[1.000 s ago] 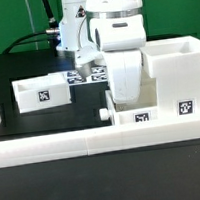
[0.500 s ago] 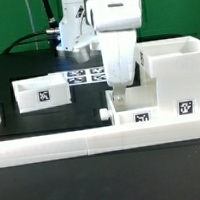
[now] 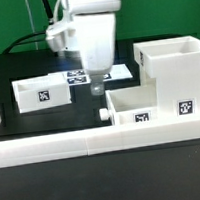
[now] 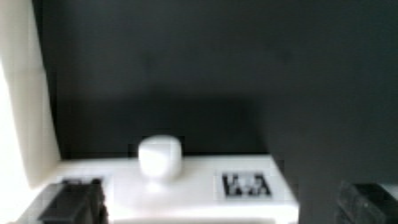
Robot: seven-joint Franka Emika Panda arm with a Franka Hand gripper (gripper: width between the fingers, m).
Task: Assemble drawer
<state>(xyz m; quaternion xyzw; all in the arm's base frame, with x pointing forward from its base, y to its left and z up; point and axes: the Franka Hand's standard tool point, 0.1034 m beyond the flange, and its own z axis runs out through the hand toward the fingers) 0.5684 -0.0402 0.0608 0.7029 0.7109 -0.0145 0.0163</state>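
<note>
White plastic looks blurry in the wrist view, so we cannot read the tag point(image 4: 246, 185) beside the round knob point(image 4: 160, 158). We see two dark fingers point(image 4: 71, 203) spread wide apart with nothing between them. In the exterior view the gripper point(image 3: 94, 85) hangs over the black table point(image 3: 24, 66) and hides part of the marker board point(image 3: 77, 77). The knobbed tray point(image 3: 139, 106) sits just beside the tall housing point(image 3: 176, 74), behind the border rail point(image 3: 93, 141). The housing is cut off at the exterior view's right. The other tray point(image 3: 42, 92) stands apart on the left.

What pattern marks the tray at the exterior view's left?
A black-and-white square tag; best seen in the exterior view.
</note>
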